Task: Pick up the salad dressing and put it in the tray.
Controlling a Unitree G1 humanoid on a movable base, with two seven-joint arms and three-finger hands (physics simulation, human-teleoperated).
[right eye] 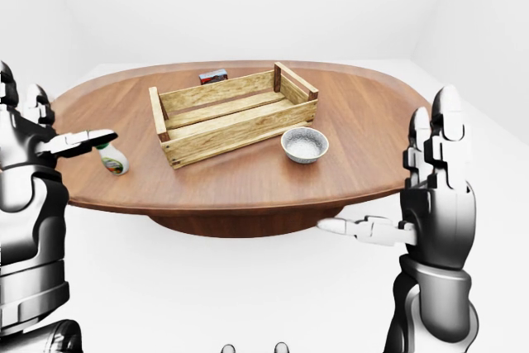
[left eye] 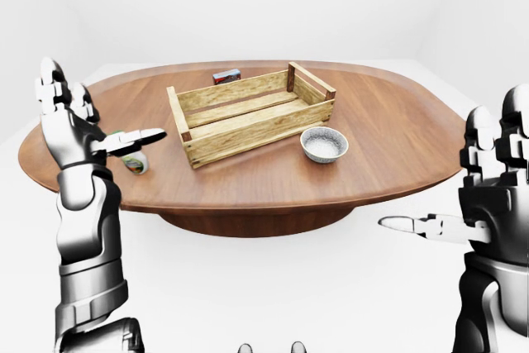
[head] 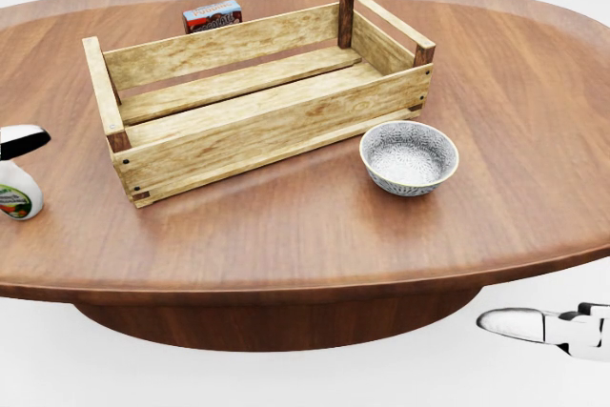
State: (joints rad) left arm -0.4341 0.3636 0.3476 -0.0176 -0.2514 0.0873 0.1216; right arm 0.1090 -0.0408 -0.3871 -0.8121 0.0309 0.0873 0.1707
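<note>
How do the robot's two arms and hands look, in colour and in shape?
Both arms are glossy white with dark bands at the joints. The left hand and right hand are the same: a blocky palm and segmented fingers and a thumb with rounded pale tips. No cables, sleeves or markings are visible.
</note>
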